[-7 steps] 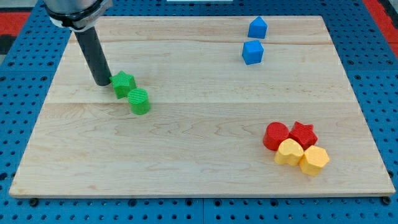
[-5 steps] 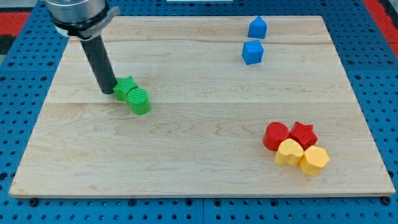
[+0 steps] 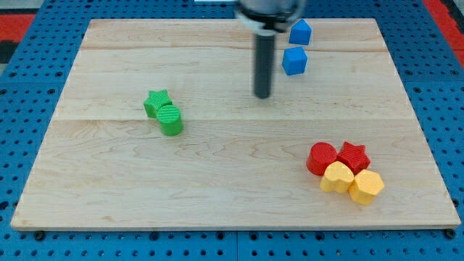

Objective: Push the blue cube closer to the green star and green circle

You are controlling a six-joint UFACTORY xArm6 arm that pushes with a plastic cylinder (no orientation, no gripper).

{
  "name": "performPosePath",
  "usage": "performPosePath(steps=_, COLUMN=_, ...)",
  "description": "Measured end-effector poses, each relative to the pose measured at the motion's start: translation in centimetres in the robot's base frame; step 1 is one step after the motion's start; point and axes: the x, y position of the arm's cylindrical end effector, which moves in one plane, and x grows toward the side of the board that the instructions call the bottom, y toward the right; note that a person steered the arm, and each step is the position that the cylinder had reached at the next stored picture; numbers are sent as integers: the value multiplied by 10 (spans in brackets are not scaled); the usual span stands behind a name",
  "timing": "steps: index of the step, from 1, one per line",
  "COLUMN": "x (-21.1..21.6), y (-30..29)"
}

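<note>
Tool (image 3: 262, 95) between cube (image 3: 293, 61) and star (image 3: 155, 102).

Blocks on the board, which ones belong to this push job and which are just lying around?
Job: blue cube, green star, green circle, my tip, left of and below the cube.
Idle: other blue block, red circle, red star, two yellow blocks.

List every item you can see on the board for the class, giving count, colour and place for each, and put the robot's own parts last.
Blue cube: one, blue, upper right of centre.
Blue pointed block: one, blue, just above the cube, near the view's top edge.
Green star: one, green, left of centre.
Green circle: one, green, touching the star's lower right.
Red circle: one, red, lower right.
Red star: one, red, right of the red circle.
Yellow blocks: two, yellow, below the red pair.
Wooden board: one, pale wood.
My tip: one, dark rod, lower left of the blue cube, apart from it.
</note>
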Motion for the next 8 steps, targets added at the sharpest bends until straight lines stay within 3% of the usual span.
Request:
performPosePath(steps=1, x=-43, y=83)
performPosePath(steps=2, x=-93, y=89)
performPosePath(steps=3, x=-94, y=46)
performPosePath(steps=6, x=-45, y=-43)
performPosePath(steps=8, x=-2, y=-61)
